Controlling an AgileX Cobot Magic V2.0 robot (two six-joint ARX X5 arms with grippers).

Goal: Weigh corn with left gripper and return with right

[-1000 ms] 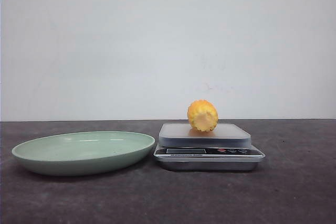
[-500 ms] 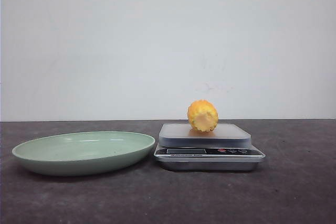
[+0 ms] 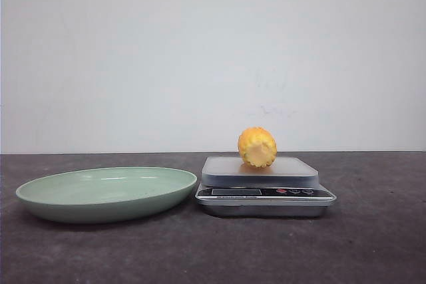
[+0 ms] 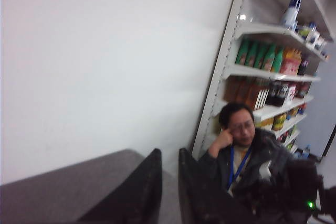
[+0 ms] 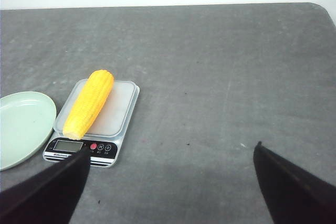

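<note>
Corn (image 5: 89, 103) lies lengthwise across the weighing platform of the scale (image 5: 118, 116), free of any gripper, and from the front view it shows end-on as a round yellow knob (image 3: 257, 146) on top of the pan. So I judge the weighing half done: the cob has been delivered and let go. What is left is the return to the green plate (image 3: 46, 194), which sits bare just beside the scale (almost touching its left edge, as far as I can tell). My left gripper (image 4: 169, 187) is pulled well away, aimed off at a wall and shelving, its fingers nearly together with only a thin gap and nothing between them. My right gripper (image 5: 170, 182) hangs above the table with its fingers spread wide, empty, the scale and corn ahead of it. The scale's display is too small for me to read.
</note>
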